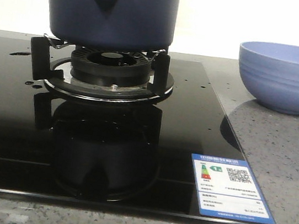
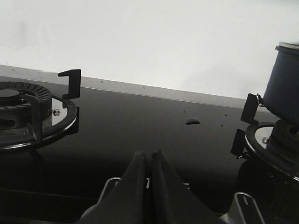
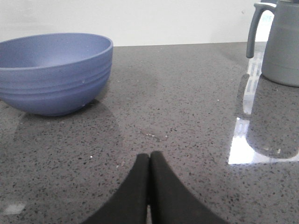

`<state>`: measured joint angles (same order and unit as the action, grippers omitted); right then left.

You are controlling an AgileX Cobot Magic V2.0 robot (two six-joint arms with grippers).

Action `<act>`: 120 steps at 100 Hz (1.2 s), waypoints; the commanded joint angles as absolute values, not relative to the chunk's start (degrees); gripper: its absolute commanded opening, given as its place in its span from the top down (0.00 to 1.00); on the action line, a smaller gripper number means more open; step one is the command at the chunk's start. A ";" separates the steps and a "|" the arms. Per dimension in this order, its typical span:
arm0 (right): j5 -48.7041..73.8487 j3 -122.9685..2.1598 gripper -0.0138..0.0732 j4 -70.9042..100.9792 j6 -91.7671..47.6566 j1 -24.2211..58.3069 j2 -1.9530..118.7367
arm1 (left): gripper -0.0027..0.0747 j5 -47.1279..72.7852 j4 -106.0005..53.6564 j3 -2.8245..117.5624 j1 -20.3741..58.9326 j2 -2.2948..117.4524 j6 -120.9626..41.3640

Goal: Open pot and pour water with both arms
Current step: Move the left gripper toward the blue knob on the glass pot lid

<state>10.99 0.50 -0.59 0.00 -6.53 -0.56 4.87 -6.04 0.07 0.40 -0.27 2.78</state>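
The dark navy-blue pot point(image 1: 116, 10) stands on the gas burner point(image 1: 109, 70) of the black glass hob; its stubby handle socket with a round hole faces the front. Its top is cut off by the front view. The pot's side also shows in the left wrist view point(image 2: 285, 84), to the right of my left gripper. My left gripper point(image 2: 149, 156) is shut and empty, low over the black glass between two burners. My right gripper point(image 3: 150, 158) is shut and empty, low over the grey stone counter. Neither gripper shows in the front view.
A light-blue ribbed bowl point(image 1: 285, 78) sits on the counter right of the hob; it shows in the right wrist view point(image 3: 53, 72). A grey jug with a handle point(image 3: 280, 42) stands further right. A second burner point(image 2: 28, 112) lies on the hob's left. An energy label point(image 1: 231, 187) sticks to the glass.
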 commanded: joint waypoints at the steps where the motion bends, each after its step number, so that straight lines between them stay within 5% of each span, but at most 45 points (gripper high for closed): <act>1: 6.78 1.94 0.90 -1.07 0.00 -6.69 -1.62 | 0.99 0.41 -6.36 -1.84 0.70 -1.71 3.46; 36: 3.35 1.94 0.90 9.00 0.00 -6.69 -1.62 | 0.99 0.00 -7.01 -1.84 0.70 -1.71 3.46; 85: -0.88 1.84 0.90 31.85 0.00 -6.69 -1.62 | 0.99 -3.93 -32.57 -1.73 0.70 -1.71 3.46; 120: 10.98 -4.53 0.90 31.34 -0.96 -6.69 -1.08 | 0.99 2.02 -38.28 5.63 0.70 -1.56 1.37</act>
